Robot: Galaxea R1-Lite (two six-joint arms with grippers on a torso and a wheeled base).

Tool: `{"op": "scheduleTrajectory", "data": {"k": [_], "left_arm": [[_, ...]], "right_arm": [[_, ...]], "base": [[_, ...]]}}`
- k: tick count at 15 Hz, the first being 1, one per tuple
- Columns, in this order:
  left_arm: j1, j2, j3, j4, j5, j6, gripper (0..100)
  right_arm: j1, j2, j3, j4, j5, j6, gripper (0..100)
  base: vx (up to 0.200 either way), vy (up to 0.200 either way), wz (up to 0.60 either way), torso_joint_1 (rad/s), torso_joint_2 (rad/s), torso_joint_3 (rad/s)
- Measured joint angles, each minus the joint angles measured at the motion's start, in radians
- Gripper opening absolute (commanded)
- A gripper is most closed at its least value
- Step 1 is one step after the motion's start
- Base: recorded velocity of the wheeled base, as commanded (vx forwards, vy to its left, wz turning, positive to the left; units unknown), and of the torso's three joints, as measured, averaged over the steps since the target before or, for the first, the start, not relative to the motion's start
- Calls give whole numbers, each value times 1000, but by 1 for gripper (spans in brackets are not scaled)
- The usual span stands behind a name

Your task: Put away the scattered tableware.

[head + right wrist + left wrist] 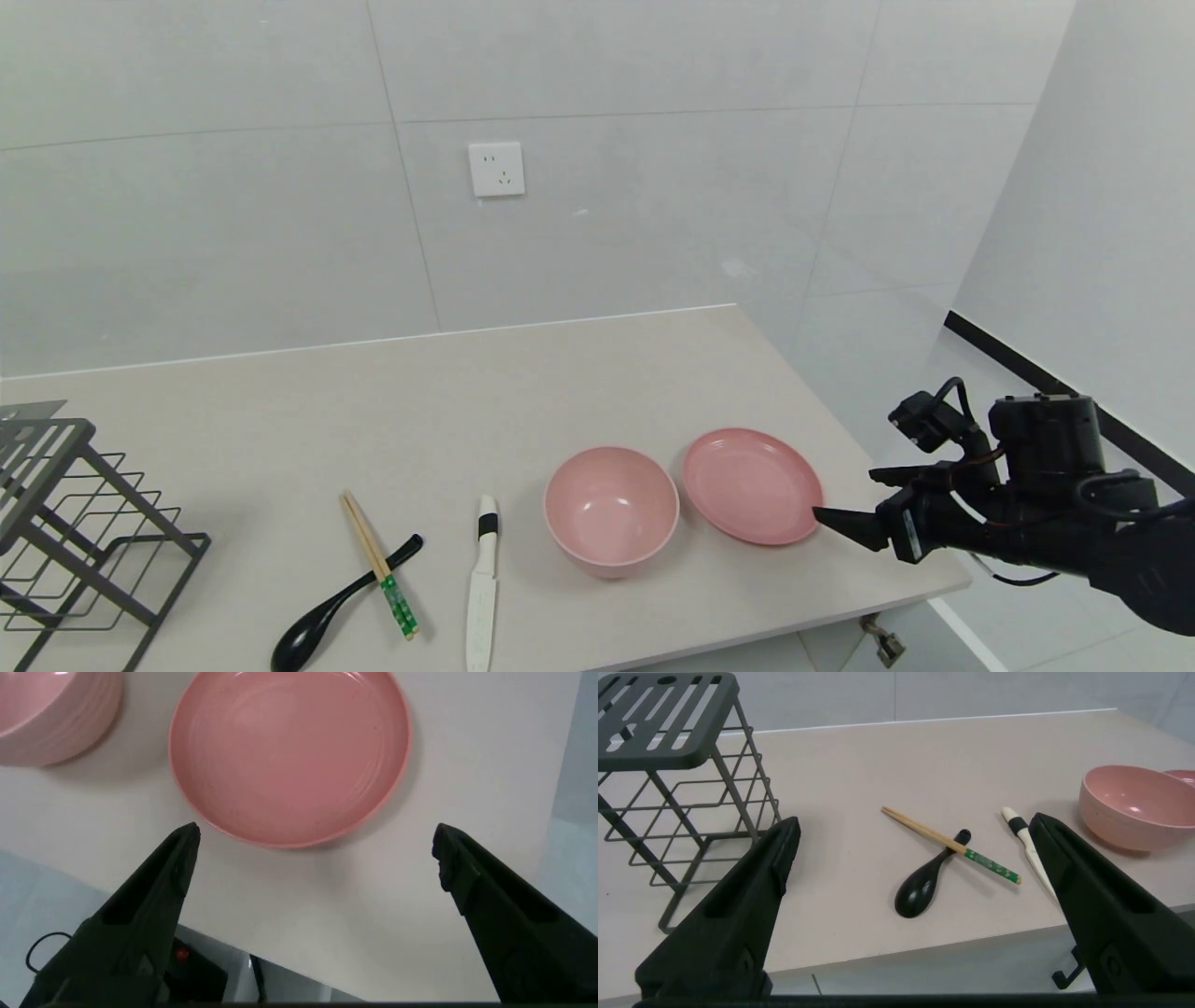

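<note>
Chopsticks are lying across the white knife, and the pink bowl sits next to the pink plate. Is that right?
Not quite. The chopsticks lie across the handle of the black spoon, not the white knife, which lies apart from them, nearer the bowl. The left wrist view shows this. The pink bowl does sit next to the pink plate.

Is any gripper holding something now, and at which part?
Nothing is held. The left gripper and right gripper are open; the right one is near the pink plate.

Glossy pink plastic bowl (611,509) and plate (752,485), wooden chopsticks (378,571), glossy black spoon (303,639), metal wire rack (673,756).
</note>
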Motion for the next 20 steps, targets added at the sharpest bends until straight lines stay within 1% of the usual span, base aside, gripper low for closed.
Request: {"op": "scheduleTrajectory", "data": {"k": [7,11,20], "left_arm": [[0,0,0,0,1,0,100],[1,0,0,0,0,1,100],[1,0,0,0,0,2,100]], "right_arm": [[-22,110,-93,-8,-2,6,100],[-45,203,-141,-48,-1,3,100],[-33,352,-267,-50,-1,-14,100]], "base": [[0,0,0,0,0,0],[0,0,0,0,0,0],[0,0,0,0,0,0]]}}
